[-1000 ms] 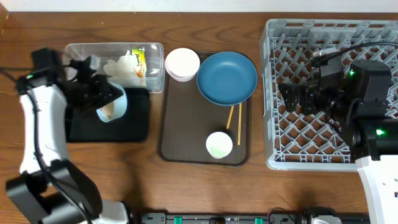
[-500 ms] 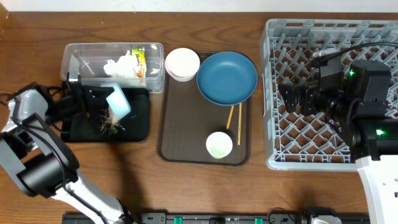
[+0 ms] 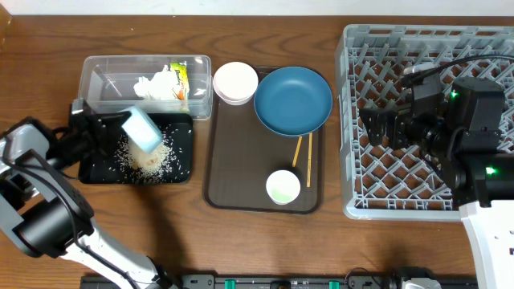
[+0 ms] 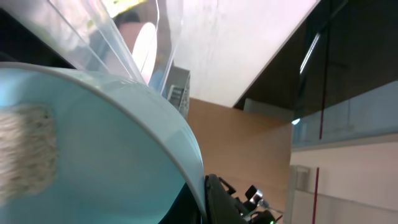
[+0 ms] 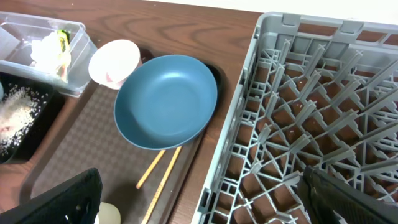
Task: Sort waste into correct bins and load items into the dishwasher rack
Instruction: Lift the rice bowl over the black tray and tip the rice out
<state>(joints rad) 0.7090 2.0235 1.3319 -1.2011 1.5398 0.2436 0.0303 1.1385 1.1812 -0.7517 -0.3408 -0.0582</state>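
A brown wooden counter (image 3: 265, 249) carries everything, and a pale strip runs beyond its far edge at 12 o'clock. At 10 o'clock stands a clear plastic rectangular tub (image 3: 100, 68) holding crumpled white tissue (image 3: 152, 87) and a small yellow-green wrapper (image 3: 178, 76). Touching its near side, at 9 o'clock, lies a shallow black rectangular tray (image 3: 183, 128) strewn with loose pale rice-like grains (image 3: 152, 159).

In the middle sits a larger brown serving tray (image 3: 241, 172). A pale pink bowl (image 3: 235, 82) rests at its 11 o'clock corner, just beside a large dark blue bowl (image 3: 293, 100) at 1 o'clock. A pair of wooden chopsticks (image 3: 303, 156) lies below the blue bowl, and a small white cup (image 3: 283, 186) stands at 5 o'clock. At 3 o'clock sits the large square grey plastic dishwasher rack (image 3: 353, 172) with its lattice of pegs; no dishes show in it.

The left arm (image 3: 28, 152) reaches in from 9 o'clock. Its jaws are closed on the rim of a small light blue bowl (image 3: 140, 128), tipped steeply over the black tray. The left wrist view shows a clump of grains (image 4: 25, 152) clinging inside it.

The right arm (image 3: 474, 108) hangs over the rack, pointing toward 9 o'clock. Its jaws are spread wide and grip nothing.
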